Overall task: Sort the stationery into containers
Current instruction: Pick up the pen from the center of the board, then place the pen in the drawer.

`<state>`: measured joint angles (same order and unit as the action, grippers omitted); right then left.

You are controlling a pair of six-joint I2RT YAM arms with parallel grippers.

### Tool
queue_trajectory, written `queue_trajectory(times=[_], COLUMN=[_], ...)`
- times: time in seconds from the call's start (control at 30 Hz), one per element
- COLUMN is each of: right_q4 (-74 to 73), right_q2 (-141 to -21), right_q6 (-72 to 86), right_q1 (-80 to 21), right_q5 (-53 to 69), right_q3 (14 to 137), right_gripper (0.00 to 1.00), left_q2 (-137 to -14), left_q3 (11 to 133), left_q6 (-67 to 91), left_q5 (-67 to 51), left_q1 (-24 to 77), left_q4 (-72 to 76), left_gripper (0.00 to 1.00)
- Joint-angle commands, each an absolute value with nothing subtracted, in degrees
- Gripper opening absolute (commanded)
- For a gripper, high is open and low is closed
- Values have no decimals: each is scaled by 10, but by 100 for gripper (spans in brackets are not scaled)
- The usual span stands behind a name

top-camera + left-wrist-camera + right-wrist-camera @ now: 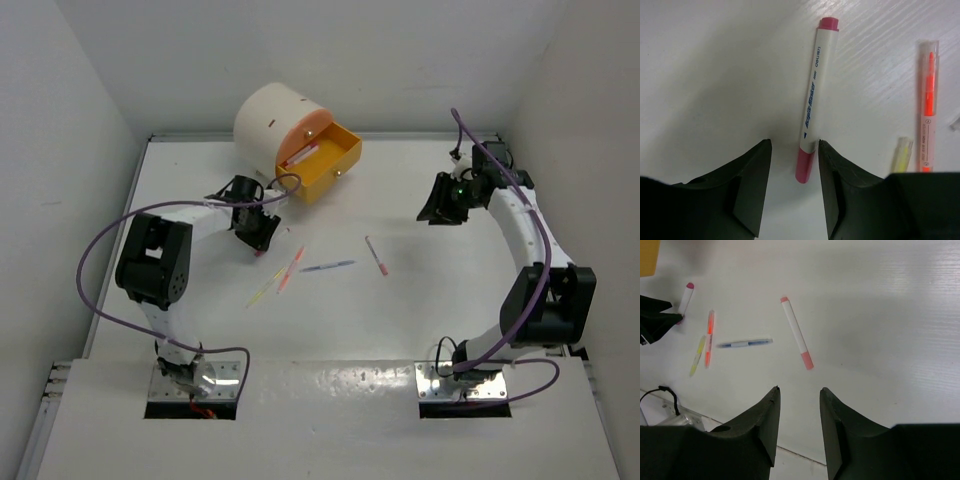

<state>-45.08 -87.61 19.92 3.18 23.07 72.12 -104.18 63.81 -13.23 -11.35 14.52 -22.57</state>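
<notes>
The left gripper (794, 143) sat low over the table (450, 290), just in front of the cabinet (268, 120). Its fingers (752, 185) were spread. The pink end of a white marker (812, 95) lay in the gap between them. It was against one finger and clear of the other, so nothing was pinched. The rest of the marker lay flat on the table, pointing away from the gripper.

Just beside it lay an orange pen (927, 105) and a yellow pen (901, 154), close together and roughly parallel. A blue pen (327, 267) lay a little further toward the middle of the table. A second marker (377, 255) (white, with pink ends) lay beyond that, apart from the others.

The right gripper (799, 390) hung above the table on the far right, well apart from all the stationery. Its fingers were also spread, with only bare table showing between them.

The cabinet stood at the back left. Its yellow drawer (320, 185) was pulled out toward the middle of the table, and a pink pen (300, 156) lay inside. Above it, the peach drawer (312, 128) looked pushed in.
</notes>
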Motion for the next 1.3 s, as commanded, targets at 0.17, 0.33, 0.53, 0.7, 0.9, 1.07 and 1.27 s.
queue_trajectory(times=[0.17,0.33,0.53,0.7,0.9,1.07,1.27], right_q4=[-431,-427,-426,-424,-419,-419,-417], right_q2=[-887,-893,-895,-888,-883,-888,-897], right_q6=[189,189,184,183,185,184,183], right_q1=[31,31,31,31,31,30,24], right_q5=[227,226,223,223,230,234,235], right_q3=[732,734,734,722,716,720,734], right_gripper=[36,36,36,36,36,36,36], left_q2=[-1056,-1056,-1034,-945,-813,-837,-977], left_q3=[649,639,619,586,649,822,1033], left_q6=[-127,-127,-131,-155,-144,-88,-83], left_q5=[-122,-98,-126,-175,-249,-222,-160], left_q1=[146,156,162,162,181,214,232], left_q4=[-200,-194,-214,-242,-266,-274,-309], left_gripper=[45,43,25,7,0,0,0])
